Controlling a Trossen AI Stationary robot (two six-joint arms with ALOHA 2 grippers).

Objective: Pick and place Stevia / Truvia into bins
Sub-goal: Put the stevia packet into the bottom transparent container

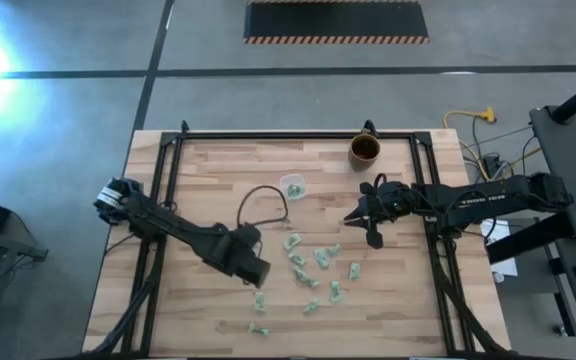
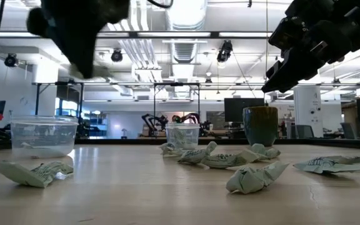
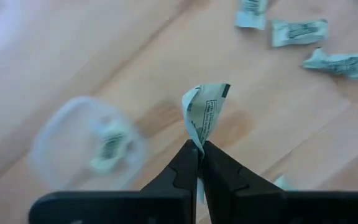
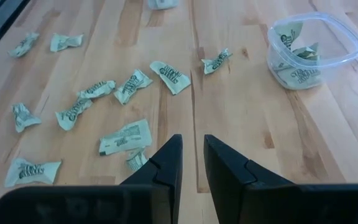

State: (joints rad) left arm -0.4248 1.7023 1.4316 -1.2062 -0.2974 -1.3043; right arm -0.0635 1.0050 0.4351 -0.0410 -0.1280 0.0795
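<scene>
Left end effector (image 3: 199, 149): clamped on one sachet (image 3: 205, 112), raised above tabletop (image 3: 73, 37); cup (image 3: 89, 143) just beside.
Right end effector (image 4: 191, 152): slightly parted, empty; scattered sachets ahead.

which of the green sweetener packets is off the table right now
The sachet pinched in the left tool, held above the wood; every other packet lies flat or sits in a cup.

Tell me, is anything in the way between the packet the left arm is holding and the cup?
Nothing visible. The left gripper pinches a packet above the table, and only bare wood lies between it and the clear cup.
</scene>
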